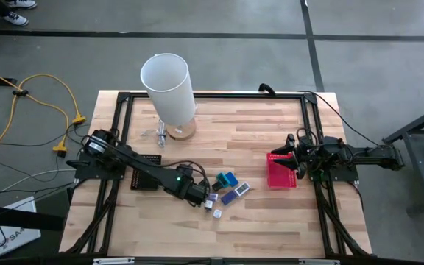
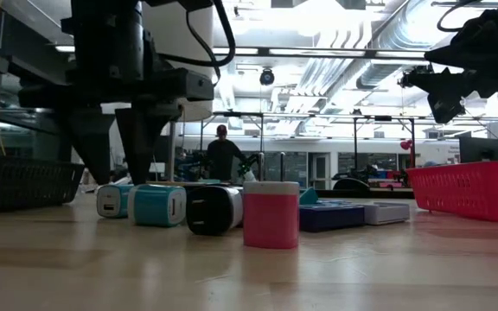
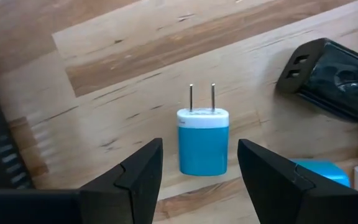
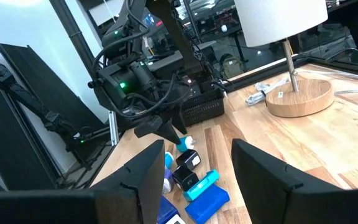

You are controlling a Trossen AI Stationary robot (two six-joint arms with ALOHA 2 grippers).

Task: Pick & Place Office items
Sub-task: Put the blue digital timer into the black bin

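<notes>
teal-and-white charger [image 3: 203, 142], red basket [image 1: 281, 172] — mesh

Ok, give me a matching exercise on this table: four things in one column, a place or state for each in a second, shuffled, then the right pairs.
Things:
1. left gripper
2. right gripper
3. teal charger
4. red basket

Places or states:
A. lying flat on the wood, prongs bare
B. by the table's right side, under a gripper
C. open, fingers on either side of a charger
D. open, above the basket

Pairs: 1-C, 2-D, 3-A, 4-B
</notes>
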